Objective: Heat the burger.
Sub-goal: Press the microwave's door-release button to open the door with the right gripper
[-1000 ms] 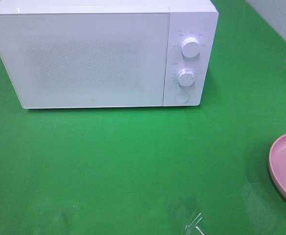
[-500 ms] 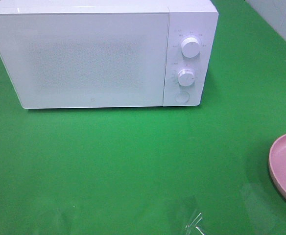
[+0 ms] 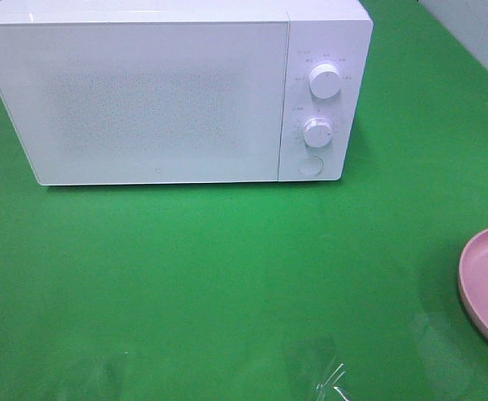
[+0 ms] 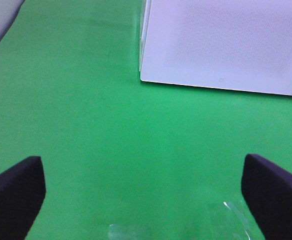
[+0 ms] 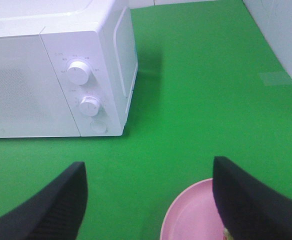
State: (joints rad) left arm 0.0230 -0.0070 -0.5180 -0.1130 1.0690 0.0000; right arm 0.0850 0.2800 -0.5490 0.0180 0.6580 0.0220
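Change: none in the high view; the microwave [image 3: 160, 100] and pink plate [image 3: 486, 284] lie as they did a second ago.
Burger [image 5: 227, 233]: only a tan-and-green sliver shows at the bottom edge of the right wrist view, on the pink plate; too little shows to be sure.
Pink plate: cut off by the right edge of the high view, well apart from the microwave.
Right gripper [image 5: 148, 170]: jaws spread wide, holding nothing, above the plate's near rim.
Left gripper [image 4: 142, 170]: jaws spread wide over the green table [image 3: 227, 276].
Microwave: upper left of the high view, door closed; two knobs [image 3: 325, 81] above a round button [image 3: 310, 165].
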